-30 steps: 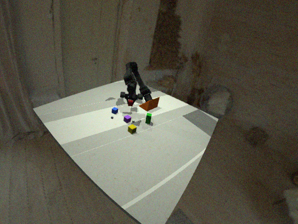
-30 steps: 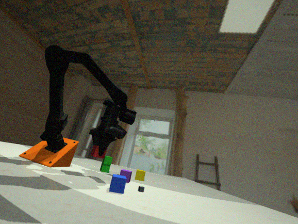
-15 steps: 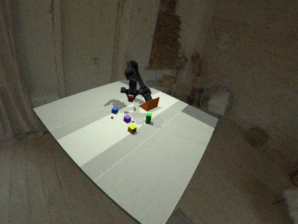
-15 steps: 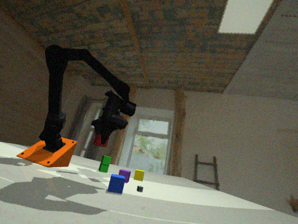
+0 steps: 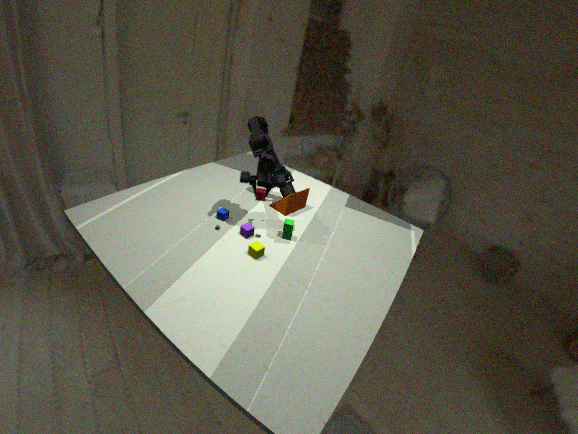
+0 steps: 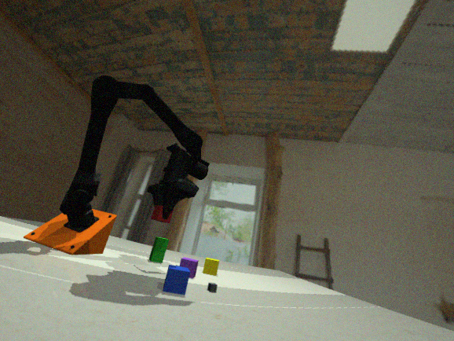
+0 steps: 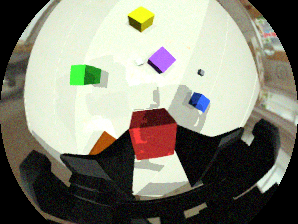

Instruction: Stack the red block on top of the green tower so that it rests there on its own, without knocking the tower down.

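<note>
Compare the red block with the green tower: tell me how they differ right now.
The red block hangs in the air, clamped in the gripper; the green tower stands free on the table. The red block looks roughly cubic, while the green tower is taller than it is wide. In the exterior view, the red block sits higher than the green tower's top. Both are plain, single-coloured and box-shaped.

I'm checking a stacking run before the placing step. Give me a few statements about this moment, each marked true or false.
1. The end effector is shut on the red block. True.
2. The red block rests on the green tower. False: it is held in the air, above the tower's height.
3. The green tower stands upright. True.
4. The blue block sits on top of the purple block. False: both sit on the table, apart.
</note>
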You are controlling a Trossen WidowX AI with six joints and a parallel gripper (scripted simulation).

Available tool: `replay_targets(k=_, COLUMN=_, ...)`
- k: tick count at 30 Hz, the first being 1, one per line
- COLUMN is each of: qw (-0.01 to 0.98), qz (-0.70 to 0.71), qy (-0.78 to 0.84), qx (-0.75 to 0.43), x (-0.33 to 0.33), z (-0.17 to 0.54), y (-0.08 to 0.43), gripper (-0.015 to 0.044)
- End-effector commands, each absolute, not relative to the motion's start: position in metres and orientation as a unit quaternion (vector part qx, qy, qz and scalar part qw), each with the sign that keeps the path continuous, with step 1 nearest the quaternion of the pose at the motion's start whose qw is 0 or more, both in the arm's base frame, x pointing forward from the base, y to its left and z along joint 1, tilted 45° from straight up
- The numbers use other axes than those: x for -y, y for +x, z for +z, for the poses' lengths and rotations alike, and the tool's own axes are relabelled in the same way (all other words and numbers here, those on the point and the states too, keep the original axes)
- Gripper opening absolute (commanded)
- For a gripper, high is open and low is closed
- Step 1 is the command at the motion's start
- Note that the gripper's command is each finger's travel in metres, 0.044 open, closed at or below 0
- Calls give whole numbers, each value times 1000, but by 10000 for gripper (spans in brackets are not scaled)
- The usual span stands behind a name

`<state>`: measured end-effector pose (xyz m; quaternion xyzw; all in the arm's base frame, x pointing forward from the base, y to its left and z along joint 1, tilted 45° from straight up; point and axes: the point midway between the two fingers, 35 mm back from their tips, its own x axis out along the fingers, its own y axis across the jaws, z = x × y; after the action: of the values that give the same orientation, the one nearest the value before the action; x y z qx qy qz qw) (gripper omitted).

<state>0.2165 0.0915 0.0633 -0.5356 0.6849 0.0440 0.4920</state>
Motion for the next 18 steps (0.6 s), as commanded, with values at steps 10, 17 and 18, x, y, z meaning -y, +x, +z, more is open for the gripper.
replay_targets(k=10, qw=496, qz=47, qy=-531, qx=-685, x=-148, z=14, y=207, gripper=0)
replay_targets(k=17, qw=496, qz=46, qy=-531, qx=-685, x=-174, z=-15, y=195, gripper=0)
replay_targets(k=18, qw=496, qz=45, qy=-531, qx=-685, x=-177, z=-19, y=193, gripper=0)
